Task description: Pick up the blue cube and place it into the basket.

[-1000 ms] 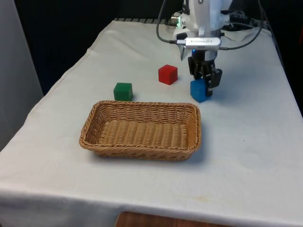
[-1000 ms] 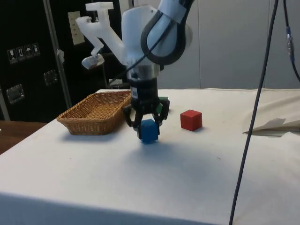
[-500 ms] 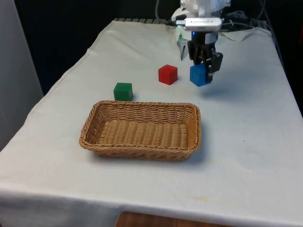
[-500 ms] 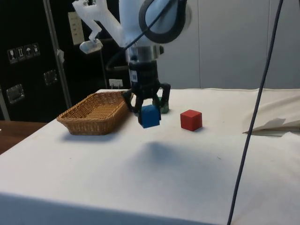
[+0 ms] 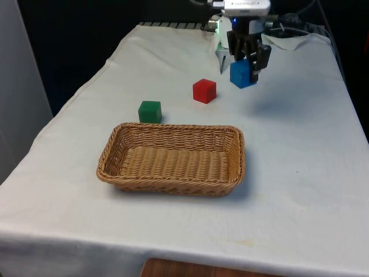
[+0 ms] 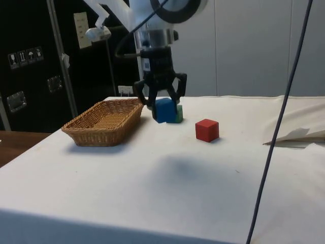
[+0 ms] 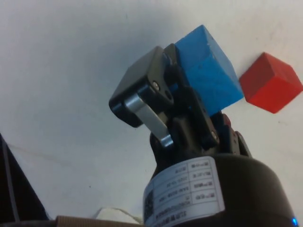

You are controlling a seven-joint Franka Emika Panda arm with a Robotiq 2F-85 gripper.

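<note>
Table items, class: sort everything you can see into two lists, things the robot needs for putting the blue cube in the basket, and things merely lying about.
Belongs to the job:
- blue cube, held off the cloth
- gripper, shut on it
- basket, nothing in it yet

Just lying about:
- red cube
- green cube, beside the basket's far rim

Bare cloth was seen between the lifted gripper (image 5: 244, 63) and the basket (image 5: 173, 180). The red cube (image 5: 204, 90) and green cube (image 5: 150, 111) stood beside that way.
</note>
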